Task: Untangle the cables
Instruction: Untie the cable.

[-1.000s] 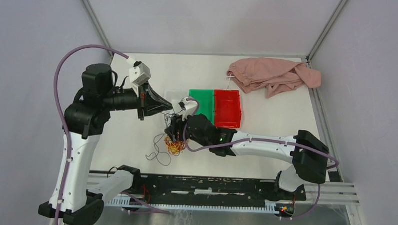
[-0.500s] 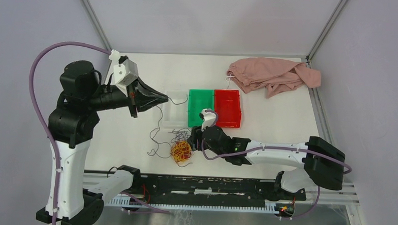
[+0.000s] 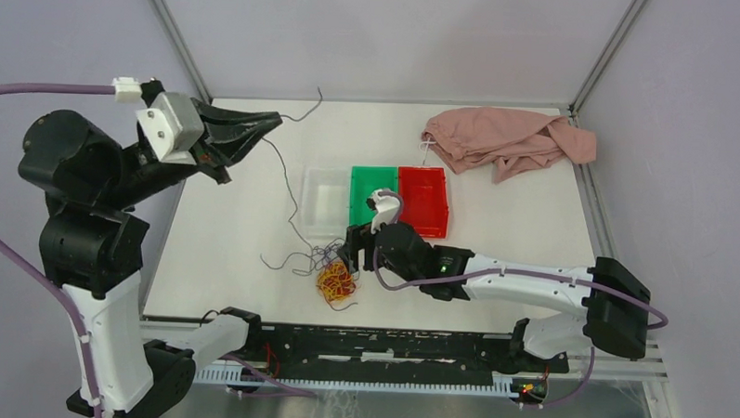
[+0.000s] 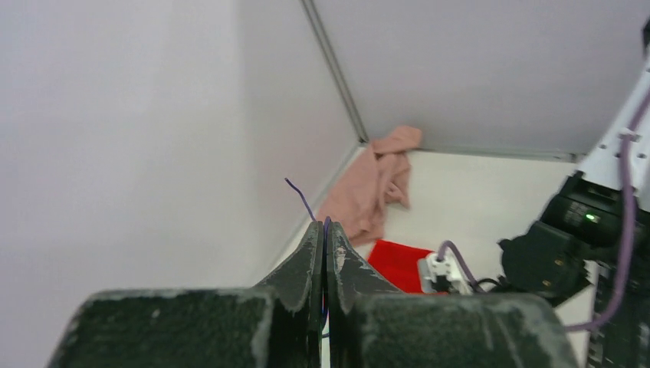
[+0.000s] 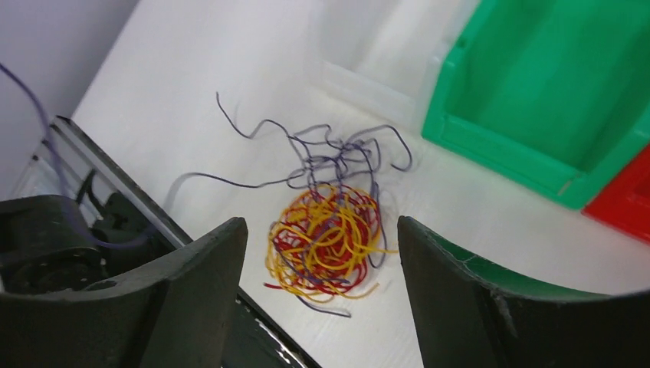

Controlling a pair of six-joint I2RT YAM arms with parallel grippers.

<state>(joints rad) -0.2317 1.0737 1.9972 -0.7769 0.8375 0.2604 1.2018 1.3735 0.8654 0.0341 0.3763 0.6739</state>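
A tangle of cables (image 5: 329, 244), red and yellow-orange strands coiled into a ball with dark purple loops spilling from its far side, is seen on the table (image 3: 236, 223) directly below the right gripper (image 5: 320, 230). That gripper's fingers are spread wide, one to each side of the ball in the wrist view, and nothing is held between them. One dark purple strand (image 4: 301, 196) is drawn out of the tangle and stretched up to the left gripper (image 3: 275, 122), which is raised well above and away from the ball. Its fingers are pressed together on this strand, and a short free end is seen poking out beyond the tips. Just beyond the right gripper a green bin (image 5: 567, 100) is set, flanked by a clear tray (image 3: 322, 200) and a red bin (image 3: 422, 200). A pink cloth (image 3: 503, 139) is crumpled well apart from both grippers.
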